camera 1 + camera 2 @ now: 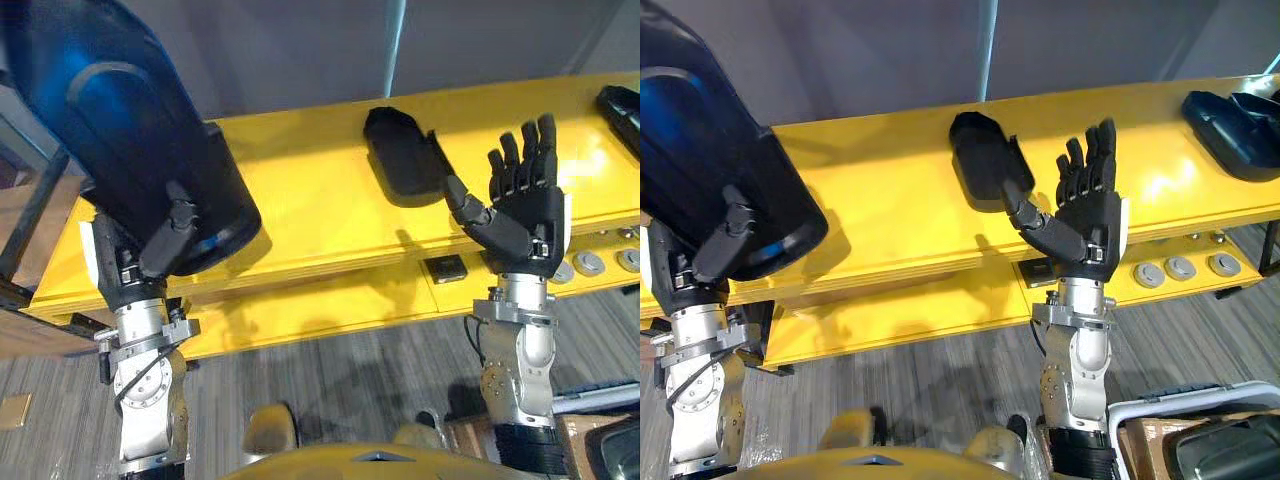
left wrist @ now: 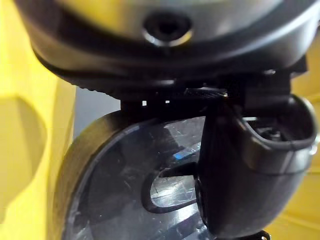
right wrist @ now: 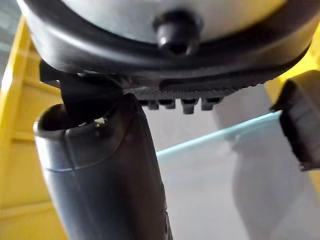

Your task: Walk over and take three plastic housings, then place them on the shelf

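Two plastic housings already lie on the yellow shelf [image 1: 310, 200]: the middle housing [image 1: 403, 155] and the far-right housing [image 1: 1230, 120]. With the left hand [image 1: 165, 245] clamped on the third housing [image 1: 110, 130] above the shelf's left end, only setting it down seems left; the right hand [image 1: 525, 215] is spread, empty

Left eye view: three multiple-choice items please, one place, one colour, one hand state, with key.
1. Where does the middle housing lie?
A. on the floor
B. on top of the shelf
C. inside a box

2. What colour is the shelf?
A. white
B. green
C. yellow

3. The right hand is:
A. open, fingers straight
B. curled round a housing
C. pressed flat on the shelf

Key:
1 B, it rests on the top board.
2 C, the boards are yellow throughout.
3 A, it is raised with an empty palm, while the left hand holds the large housing.
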{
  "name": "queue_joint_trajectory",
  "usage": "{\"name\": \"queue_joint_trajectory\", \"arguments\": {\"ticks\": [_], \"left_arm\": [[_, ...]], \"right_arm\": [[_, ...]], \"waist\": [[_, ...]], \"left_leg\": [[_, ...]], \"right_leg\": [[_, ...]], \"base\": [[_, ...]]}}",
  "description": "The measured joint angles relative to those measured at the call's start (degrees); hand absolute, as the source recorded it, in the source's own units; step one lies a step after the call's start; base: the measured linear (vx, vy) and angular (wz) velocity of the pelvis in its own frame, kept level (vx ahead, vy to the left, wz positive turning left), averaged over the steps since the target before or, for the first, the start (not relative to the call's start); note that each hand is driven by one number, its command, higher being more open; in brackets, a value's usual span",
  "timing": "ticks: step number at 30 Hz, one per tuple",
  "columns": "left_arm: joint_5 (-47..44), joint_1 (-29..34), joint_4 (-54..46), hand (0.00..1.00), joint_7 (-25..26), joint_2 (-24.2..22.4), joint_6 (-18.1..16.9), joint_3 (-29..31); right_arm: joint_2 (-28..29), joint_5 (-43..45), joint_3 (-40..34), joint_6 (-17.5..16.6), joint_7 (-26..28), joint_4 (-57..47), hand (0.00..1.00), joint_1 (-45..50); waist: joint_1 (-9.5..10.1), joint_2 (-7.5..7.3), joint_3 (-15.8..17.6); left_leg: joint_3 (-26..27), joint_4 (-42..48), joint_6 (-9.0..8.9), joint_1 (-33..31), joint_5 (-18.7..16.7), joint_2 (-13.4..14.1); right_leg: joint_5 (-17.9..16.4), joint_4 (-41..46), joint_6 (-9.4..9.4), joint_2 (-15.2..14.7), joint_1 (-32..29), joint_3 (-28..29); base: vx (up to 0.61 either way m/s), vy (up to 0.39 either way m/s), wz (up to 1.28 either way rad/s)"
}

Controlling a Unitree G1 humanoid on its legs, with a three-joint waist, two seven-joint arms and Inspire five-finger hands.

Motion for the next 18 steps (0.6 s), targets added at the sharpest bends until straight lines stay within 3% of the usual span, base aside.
{"name": "queue_joint_trajectory", "arguments": {"ticks": [2,6,12,16,18], "left_arm": [[-0.09,-1.02,-0.02,0.0,-1.12,2.41,0.39,-0.71],[-0.07,-7.1,-0.03,0.0,-2.79,5.1,4.05,-5.74],[-0.08,-10.54,-0.09,0.0,-6.44,5.14,11.14,-12.29],[-2.37,-11.33,0.75,0.0,-3.86,5.59,15.14,-12.12],[-2.76,-12.64,3.23,0.0,0.19,5.58,15.67,-11.74]], "right_arm": [[0.74,-3.63,0.32,0.04,-1.17,0.39,1.0,0.79],[0.71,-3.87,-2.03,0.35,-1.33,-0.8,1.0,1.59],[-3.6,-3.92,-7.08,2.25,-0.82,-4.53,1.0,1.92],[-7.08,-5.28,-8.53,3.47,1.13,-8.42,1.0,1.74],[-8.68,-5.85,-8.63,3.79,2.9,-9.58,1.0,0.79]], "waist": [[-0.7,-0.06,-0.14],[-3.05,-0.15,-0.64],[-5.32,0.49,-0.82],[-5.46,0.86,-0.59],[-5.79,1.49,0.34]], "left_leg": [[0.33,-1.09,0.02,0.67,0.41,0.55],[-0.07,-5.24,-1.3,1.15,2.86,1.26],[1.06,-13.71,-2.83,4.82,6.64,3.11],[2.09,-14.26,-2.79,4.91,7.24,3.04],[2.33,-13.8,-2.64,4.34,7.39,3.05]], "right_leg": [[-1.16,-1.62,0.28,2.82,0.11,3.1],[-0.37,-4.87,1.9,4.83,0.58,4.63],[0.05,-4.89,1.28,7.3,-0.16,6.27],[-0.05,-4.55,1.18,7.31,-1.39,7.36],[-0.69,-2.83,0.35,7.31,-2.79,7.97]], "base": [[0.09,0.017,-0.23],[0.09,-0.073,0.05],[0.05,-0.061,-0.07],[-0.02,-0.01,-0.12],[-0.08,-0.005,-0.09]]}}
